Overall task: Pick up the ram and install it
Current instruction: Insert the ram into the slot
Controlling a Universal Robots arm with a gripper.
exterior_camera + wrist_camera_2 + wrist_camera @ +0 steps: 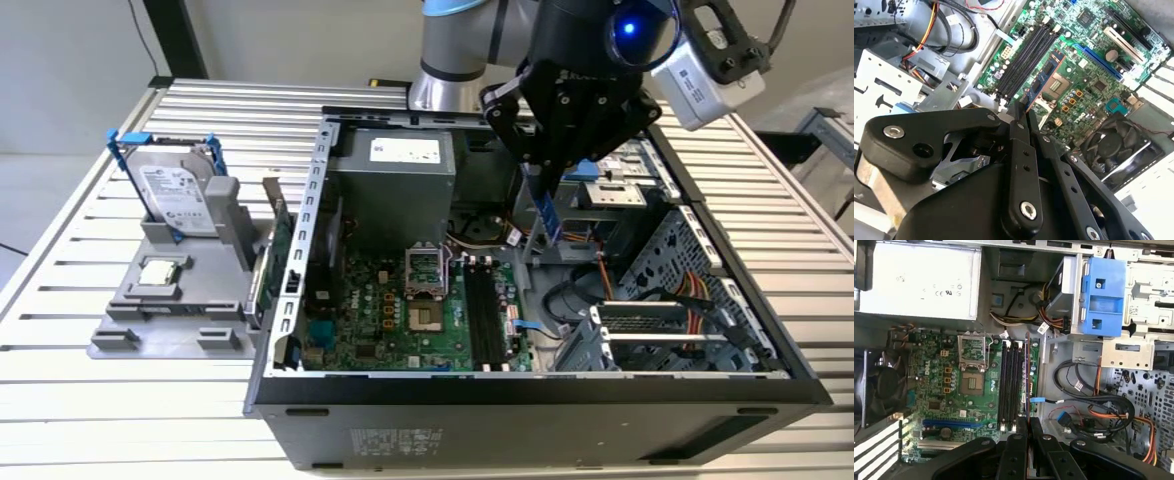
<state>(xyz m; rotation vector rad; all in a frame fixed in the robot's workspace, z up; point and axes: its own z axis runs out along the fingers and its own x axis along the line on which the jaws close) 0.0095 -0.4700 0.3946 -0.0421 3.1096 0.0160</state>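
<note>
1. Your gripper (1028,426) has its fingers closed on the ram (1027,375), which hangs edge-on between them.
2. Just beneath the fingers lie the black memory slots (1010,385), and cables (1094,401) crowd in beside them.
3. Farther out, the open computer case (534,410) sits on a slatted metal table (80,400).

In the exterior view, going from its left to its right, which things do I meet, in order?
Silver hard drive → grey power supply → memory slots → the ram, hanging from the hand that grips it → perforated metal wall.
</note>
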